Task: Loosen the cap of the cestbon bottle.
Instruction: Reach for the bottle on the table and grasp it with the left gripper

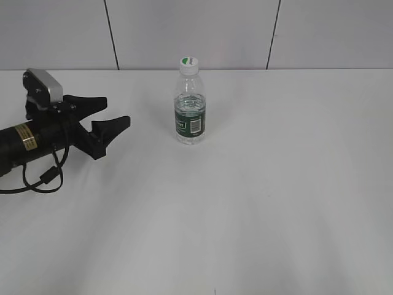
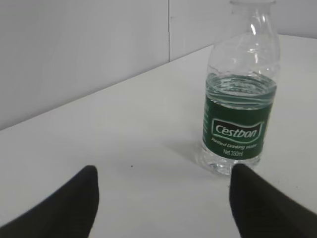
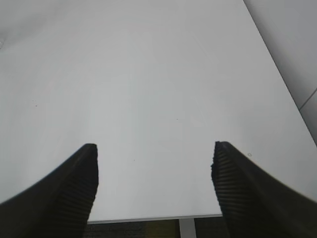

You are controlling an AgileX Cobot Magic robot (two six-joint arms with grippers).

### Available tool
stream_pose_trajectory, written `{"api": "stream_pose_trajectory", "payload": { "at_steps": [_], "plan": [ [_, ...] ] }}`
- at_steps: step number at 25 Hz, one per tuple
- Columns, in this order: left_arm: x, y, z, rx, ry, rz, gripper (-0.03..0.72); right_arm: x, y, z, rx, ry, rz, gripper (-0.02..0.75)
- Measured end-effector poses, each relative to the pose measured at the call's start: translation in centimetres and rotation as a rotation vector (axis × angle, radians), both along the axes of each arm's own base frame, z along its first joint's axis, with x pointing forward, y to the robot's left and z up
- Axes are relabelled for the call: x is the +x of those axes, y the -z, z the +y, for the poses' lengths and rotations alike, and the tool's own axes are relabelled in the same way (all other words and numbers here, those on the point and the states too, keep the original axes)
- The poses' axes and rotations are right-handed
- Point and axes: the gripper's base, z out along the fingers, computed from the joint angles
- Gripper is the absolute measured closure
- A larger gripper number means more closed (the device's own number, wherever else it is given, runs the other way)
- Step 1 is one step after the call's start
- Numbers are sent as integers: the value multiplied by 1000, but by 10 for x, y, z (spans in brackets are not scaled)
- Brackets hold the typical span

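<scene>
We see the cestbon bottle point(image 1: 190, 107) standing upright on the white surface point(image 1: 258, 203), toward the back near the wall, its white cap point(image 1: 189, 63) with the green patch seated on the neck. Our left hand point(image 1: 113, 114) lies low over the surface well to the left of the bottle, fingers spread and holding nothing, pointing toward it with a clear gap between. In the left wrist view the bottle point(image 2: 240, 99) sits ahead and to the right, just beyond the right fingertip point(image 2: 247, 198), label facing us; the cap is cut off at the top edge. Our right hand point(image 3: 153, 168) is also released, empty, over bare surface point(image 3: 148, 74) near its edge.
</scene>
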Motion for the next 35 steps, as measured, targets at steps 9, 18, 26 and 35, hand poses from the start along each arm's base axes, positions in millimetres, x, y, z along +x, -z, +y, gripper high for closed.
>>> {"api": "stream_pose_trajectory", "payload": {
  "at_steps": [9,18,26,35],
  "plan": [
    [-1,-2,-21,-20,8,0,187,0,0,0,0,0,0,190],
    [-8,-2,-48,-29,67,3,168,0,0,0,0,0,-1,190],
    [-4,-4,-53,-79,32,32,132,0,0,0,0,0,-1,190],
    [16,13,-65,-124,87,82,131,0,0,0,0,0,-1,190]
  ]
}}
